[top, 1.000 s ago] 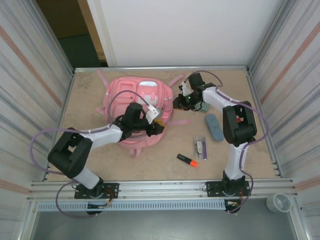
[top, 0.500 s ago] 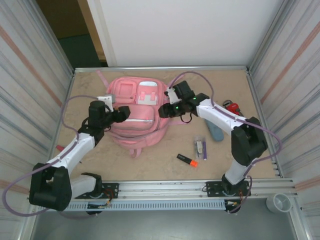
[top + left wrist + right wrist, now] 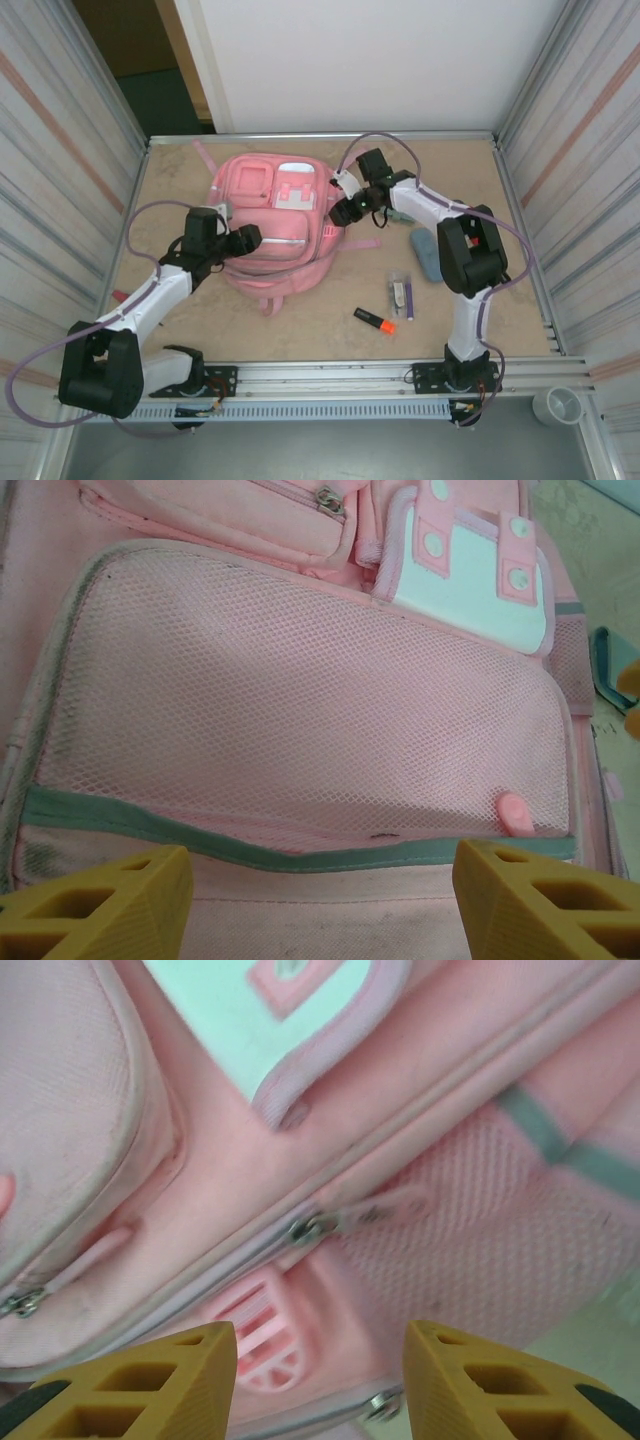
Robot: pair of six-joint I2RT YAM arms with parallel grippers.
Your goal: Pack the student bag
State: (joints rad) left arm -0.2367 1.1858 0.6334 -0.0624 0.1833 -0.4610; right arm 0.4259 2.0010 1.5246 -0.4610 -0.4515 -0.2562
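Note:
The student bag (image 3: 272, 215), a pink backpack with white patches, lies flat on the table left of centre. My left gripper (image 3: 248, 239) hovers over its left side, jaws open and holding nothing. In the left wrist view the open gripper (image 3: 320, 905) faces the bag's mesh pocket (image 3: 300, 720) with its green trim (image 3: 300, 852). My right gripper (image 3: 337, 213) is at the bag's right edge, also open and empty. The right wrist view has that gripper (image 3: 320, 1385) just above a silver zip pull (image 3: 308, 1228) and a pink buckle (image 3: 255, 1340) on the bag (image 3: 450, 1210).
A blue-grey pouch (image 3: 428, 256) lies right of the bag. A clear packet with a pen (image 3: 400, 294) and an orange highlighter (image 3: 374, 321) lie nearer the front. Striped curtains fence the table on both sides.
The left gripper left the bag's lower right, swung to its left side, then edged back toward it. The right gripper stayed at the bag's right edge. Both jaws opened wider.

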